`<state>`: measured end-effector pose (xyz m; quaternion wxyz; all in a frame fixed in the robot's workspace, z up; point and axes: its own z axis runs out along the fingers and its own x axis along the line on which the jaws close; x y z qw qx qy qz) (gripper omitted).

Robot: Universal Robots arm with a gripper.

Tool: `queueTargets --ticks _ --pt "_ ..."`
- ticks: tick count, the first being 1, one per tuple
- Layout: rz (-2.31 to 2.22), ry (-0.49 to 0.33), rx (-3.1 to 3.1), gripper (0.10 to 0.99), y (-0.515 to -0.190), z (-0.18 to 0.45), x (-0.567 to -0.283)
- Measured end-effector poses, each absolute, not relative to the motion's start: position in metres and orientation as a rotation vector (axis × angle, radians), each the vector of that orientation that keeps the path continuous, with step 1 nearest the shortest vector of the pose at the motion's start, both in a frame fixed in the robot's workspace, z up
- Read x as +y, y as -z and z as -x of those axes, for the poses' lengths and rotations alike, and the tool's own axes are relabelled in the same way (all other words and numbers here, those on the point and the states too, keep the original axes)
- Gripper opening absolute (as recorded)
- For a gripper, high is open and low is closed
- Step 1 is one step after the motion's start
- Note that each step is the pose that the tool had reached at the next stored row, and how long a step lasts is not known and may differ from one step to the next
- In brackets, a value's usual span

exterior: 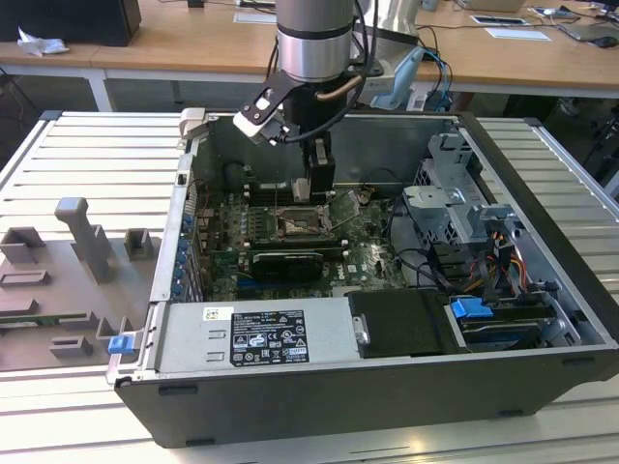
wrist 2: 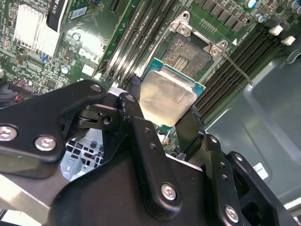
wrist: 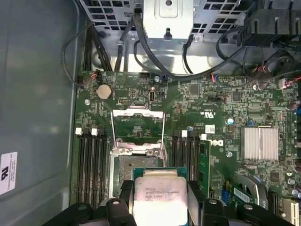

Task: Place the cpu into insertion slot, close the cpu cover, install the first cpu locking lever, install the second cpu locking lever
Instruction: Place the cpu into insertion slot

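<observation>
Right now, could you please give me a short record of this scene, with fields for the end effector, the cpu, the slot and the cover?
end effector: shut on the cpu, lowered into the open computer case
cpu: held by two opposite edges, metal face toward both wrist cameras, not yet in the slot
insertion slot: empty, dark centre exposed, partly hidden behind the cpu
cpu cover: swung open, lying away from the slot
stage: first step under way, cover not closed
</observation>
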<state>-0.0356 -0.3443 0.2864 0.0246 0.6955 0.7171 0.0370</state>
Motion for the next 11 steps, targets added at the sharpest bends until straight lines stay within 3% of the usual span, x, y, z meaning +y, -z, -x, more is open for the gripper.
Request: queueTargets --ticks 11 --pt "-2.164 -0.114 2.206 0.541 -0.26 0.036 -0.338"
